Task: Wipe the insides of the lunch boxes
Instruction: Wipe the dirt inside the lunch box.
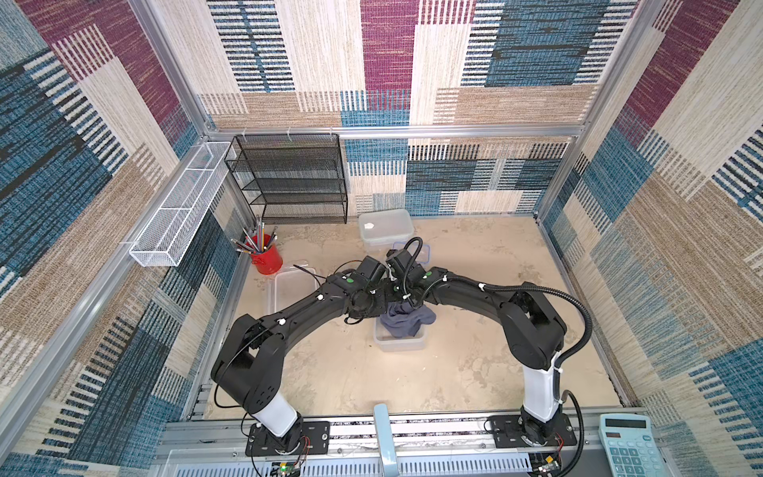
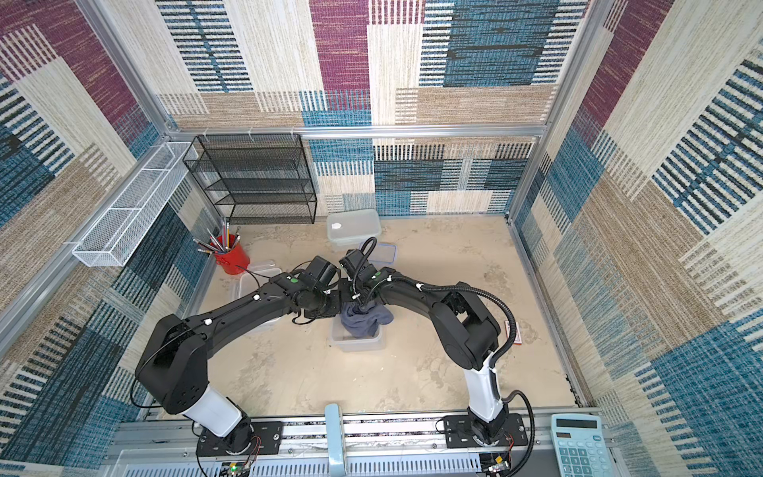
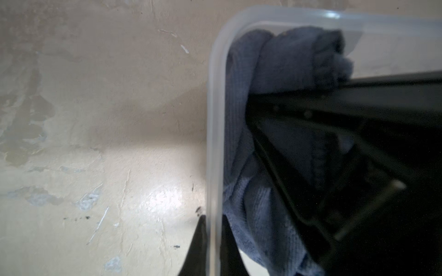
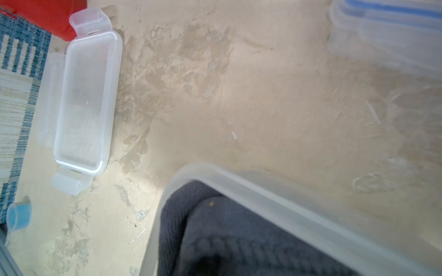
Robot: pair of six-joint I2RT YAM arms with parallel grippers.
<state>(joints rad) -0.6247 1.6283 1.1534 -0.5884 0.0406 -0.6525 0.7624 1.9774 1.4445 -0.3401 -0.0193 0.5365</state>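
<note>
A small translucent lunch box [image 1: 399, 342] stands open in the middle of the table. My left gripper [image 3: 214, 218] is shut on its rim [image 3: 215, 119], one finger outside the wall and one inside. A grey-blue cloth [image 1: 408, 321] is bunched inside this box [image 4: 275, 193] and spills over its edge. My right gripper [image 1: 406, 306] reaches down into the box and is shut on the cloth [image 4: 227, 239], which hides its fingers. A large lunch box [image 1: 386, 227] with a whitish lid sits at the back. A blue-rimmed lid [image 1: 420, 252] lies behind the wrists.
A translucent lunch box part with clip flaps [image 4: 83, 102] lies left of the arms [image 1: 291, 287], next to a red cup of pencils [image 1: 266, 258]. A black mesh shelf [image 1: 289, 181] and a white wire basket [image 1: 181, 206] line the back left. A calculator [image 1: 627, 444] sits front right.
</note>
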